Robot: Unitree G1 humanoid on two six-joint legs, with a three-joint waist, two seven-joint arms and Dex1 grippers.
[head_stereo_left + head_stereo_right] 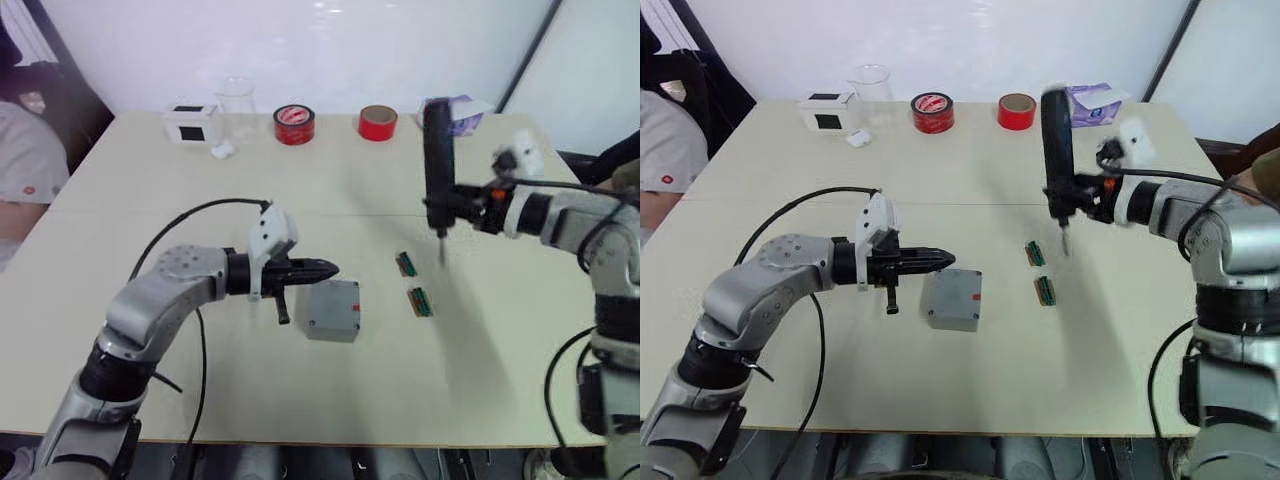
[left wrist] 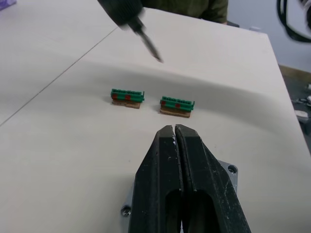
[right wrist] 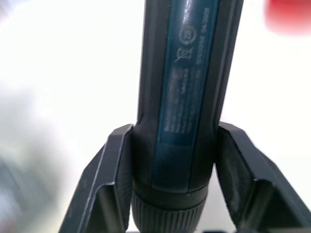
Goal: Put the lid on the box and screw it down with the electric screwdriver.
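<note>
Landmark: the box (image 1: 333, 310), a small grey square with a red mark on its side, sitting on the table (image 1: 200, 180) toward the near edge.
Lid: lies flat on top of the box with screws showing at its corners in the left wrist view; the two read as one grey block from above.
Left gripper (image 1: 322, 269): fingers pressed together with nothing between them, tips over the box's far left corner (I can't say whether they touch it).
Right gripper (image 3: 170, 160): clamped around the electric screwdriver (image 1: 436, 165), one black finger on either side of the barrel.
Electric screwdriver: held upright in the air, off to the right of the box and beyond it, metal bit pointing down.
Green connectors (image 1: 413, 283): two small pieces on the table between the box and the screwdriver's tip.
Far from the box: two red tape rolls (image 1: 294, 124), a clear beaker (image 1: 236, 105) and a white box (image 1: 191, 124) along the table's back edge.
</note>
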